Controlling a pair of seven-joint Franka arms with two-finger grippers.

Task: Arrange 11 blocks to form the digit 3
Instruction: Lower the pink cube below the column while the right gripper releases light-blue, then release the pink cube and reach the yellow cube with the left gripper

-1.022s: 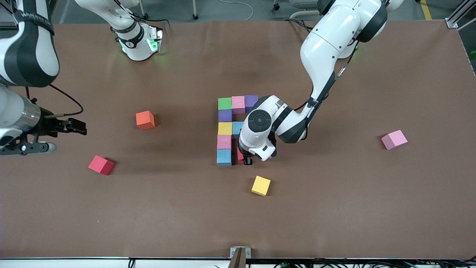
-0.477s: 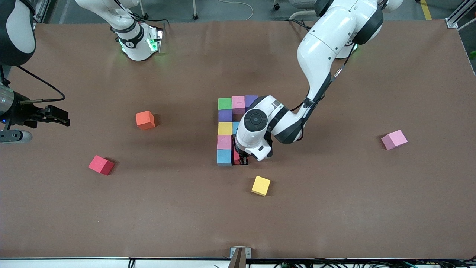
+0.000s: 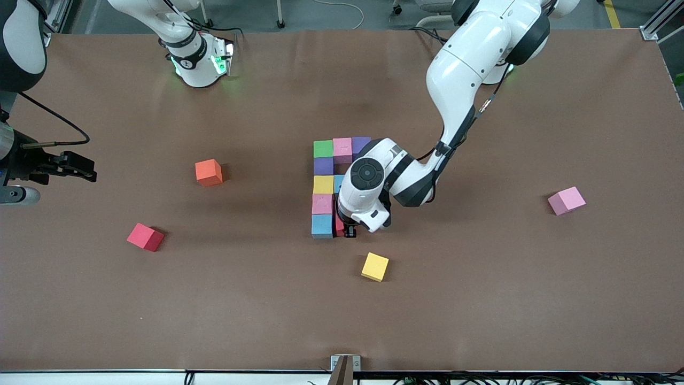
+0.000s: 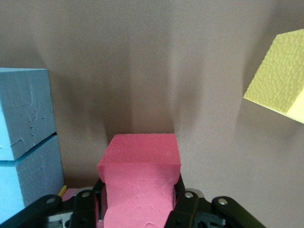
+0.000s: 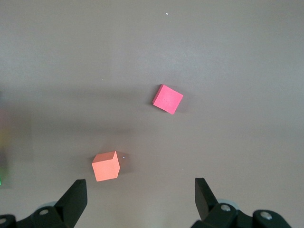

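Observation:
Several blocks form a figure in the middle of the table: green (image 3: 323,148), pink (image 3: 342,149) and purple (image 3: 362,144) in a row, then purple (image 3: 323,166), yellow (image 3: 323,184) with blue (image 3: 339,183) beside it, pink (image 3: 322,203) and blue (image 3: 322,225). My left gripper (image 3: 345,229) is shut on a red block (image 4: 140,173), low beside that last blue block (image 4: 23,111). Loose blocks: yellow (image 3: 374,267), pink (image 3: 566,200), red (image 3: 145,237). My right gripper (image 3: 80,172) waits open over the table's right-arm end, above the red block (image 5: 167,99).
An orange cube (image 3: 208,172) lies apart toward the right arm's end, also below the right gripper (image 5: 140,202) as the orange cube (image 5: 105,166). The left arm's forearm hides part of the figure. The loose yellow block (image 4: 280,78) lies close to the held one.
The left gripper has slid the red block closer against the blue block. The right arm has drawn back toward its end of the table.

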